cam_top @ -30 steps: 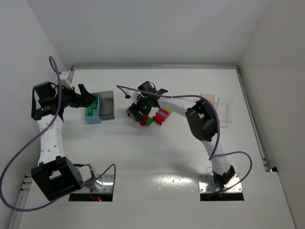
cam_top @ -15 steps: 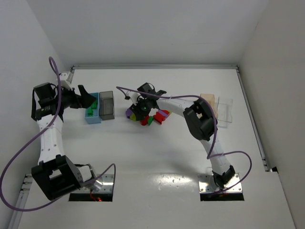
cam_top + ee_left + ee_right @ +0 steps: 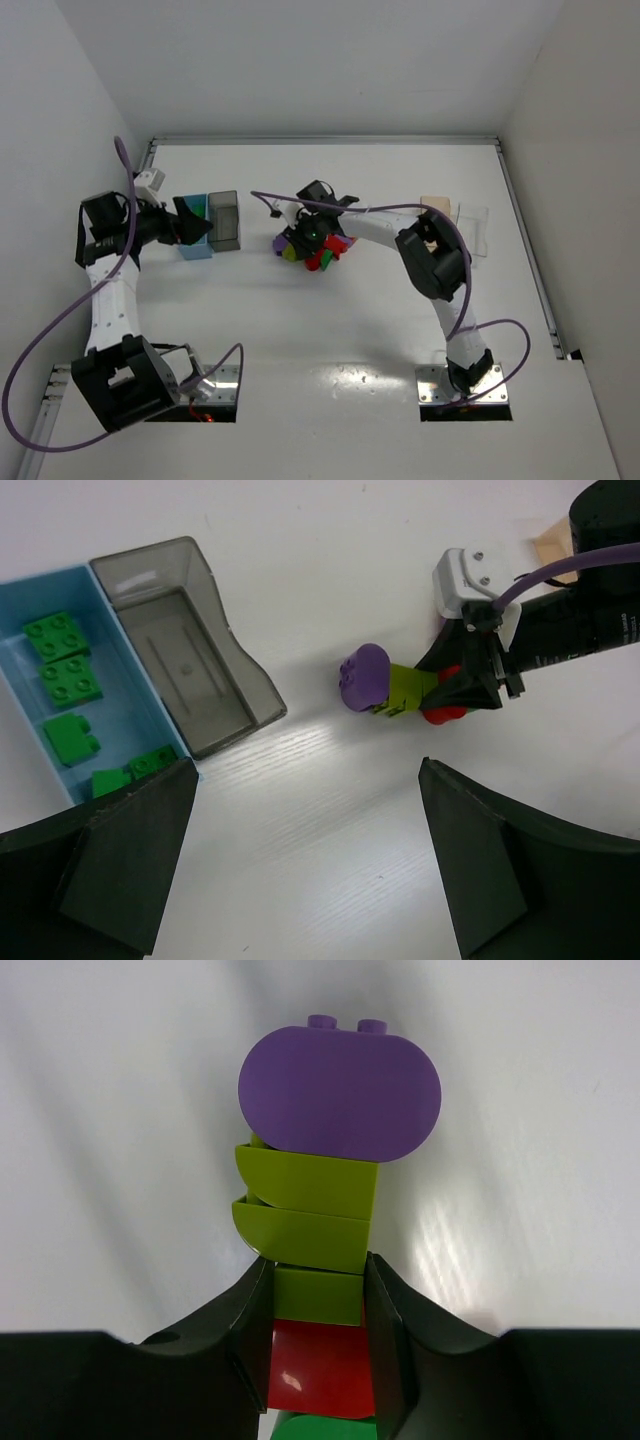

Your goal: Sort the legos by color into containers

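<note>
My right gripper [image 3: 318, 1282] is shut on a stacked cluster of legos [image 3: 322, 1210]. Its jaws clamp the lime and red bricks, and a rounded purple brick tops the stack. From above, this gripper [image 3: 310, 233] sits mid-table over the cluster [image 3: 290, 247], with more red and purple legos [image 3: 322, 258] beside it. My left gripper [image 3: 305, 865] is open and holds nothing. It hovers by the light blue container [image 3: 120, 715], which holds several green legos [image 3: 62, 670]. The dark grey container [image 3: 185, 670] next to it is empty.
A peach container [image 3: 437, 207] and a clear container [image 3: 476, 233] stand at the right, partly behind the right arm. White walls enclose the table on the left, back and right. Purple cables loop off both arms.
My right gripper has closed on the lego cluster and shifted slightly right with it. The left arm has swung lower and toward the blue container, still open.
</note>
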Robot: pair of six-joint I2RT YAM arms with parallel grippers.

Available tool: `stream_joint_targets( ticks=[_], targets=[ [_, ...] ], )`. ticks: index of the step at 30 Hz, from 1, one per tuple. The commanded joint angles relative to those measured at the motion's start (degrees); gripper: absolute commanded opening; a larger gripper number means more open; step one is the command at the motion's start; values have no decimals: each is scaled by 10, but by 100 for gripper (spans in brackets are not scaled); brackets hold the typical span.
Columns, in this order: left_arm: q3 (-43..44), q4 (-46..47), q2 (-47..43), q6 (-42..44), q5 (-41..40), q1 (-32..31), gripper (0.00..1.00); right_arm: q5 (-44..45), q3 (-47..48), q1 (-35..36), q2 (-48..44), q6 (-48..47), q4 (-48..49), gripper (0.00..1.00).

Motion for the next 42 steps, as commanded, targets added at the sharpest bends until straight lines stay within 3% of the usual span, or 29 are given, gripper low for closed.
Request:
stream_joint_targets(
  ticks=[1, 6, 9, 15, 20, 27, 42],
  targets=[
    [-23, -5, -30, 22, 53, 6, 100, 3, -54, -3, -75, -14, 14, 7],
    [-52, -11, -49, 22, 105, 6, 100, -8, -115, 2, -166, -14, 31, 7],
    [-46, -11, -43, 17, 102, -31, 100, -8, -145, 7, -217, -14, 40, 7],
    [-22, -32, 28, 17, 147, -80, 100, 0, -174, 25, -281, -20, 45, 6],
    [-9, -37, 87, 6, 181, -128, 96, 0, -168, 45, -301, -33, 32, 6],
    [27, -37, 127, 6, 162, -198, 94, 6, -156, 79, -306, -52, 16, 4],
    [43, -37, 172, 11, 121, -235, 94, 29, -131, 108, -312, -52, 0, 3]
  ],
)
